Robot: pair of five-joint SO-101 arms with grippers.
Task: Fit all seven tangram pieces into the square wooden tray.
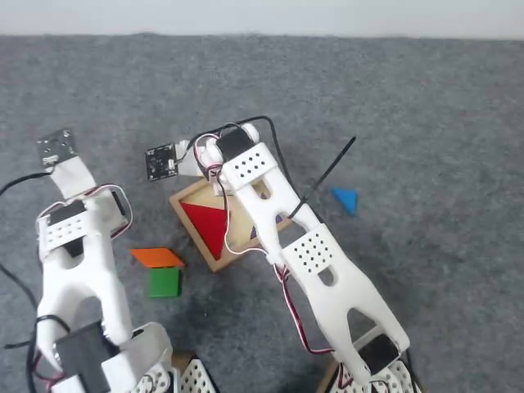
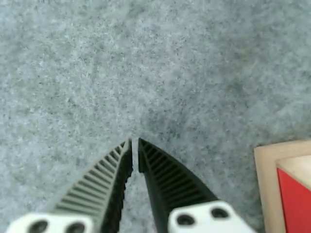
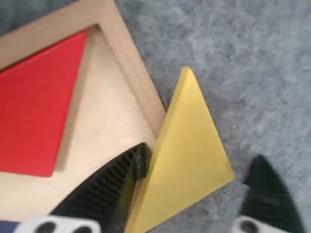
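A: Surface & room?
B: Grey carpet is covering the table. A pale wall strip is running along the far edge.

A: Arms?
B: Right arm is stretching from near right out over the tray. Left arm is standing at near left.

A: Tray & contents?
B: Square wooden tray is sitting mid-scene, turned cornerwise. Red triangle is lying flat inside, w/ pale wood floor showing beside it.

A: Grippers?
B: Right gripper is straddling the yellow triangle w/ fingers spread. One is inside the tray touching the piece's edge, the other on the carpet side just beside its corner. The yellow piece is lying along the rim's outer side; can't tell if it's leaning on it. Left gripper is pointing at carpet left of the tray, fingers closed together, nothing btwn them.

A: Loose pieces?
B: Orange parallelogram is lying near-left of the tray, w/ the green square just beside it on the near side. Blue triangle is lying to the right, well apart.

A: Any print?
B: Small cam board by the tray's far corner: markings too small to read.
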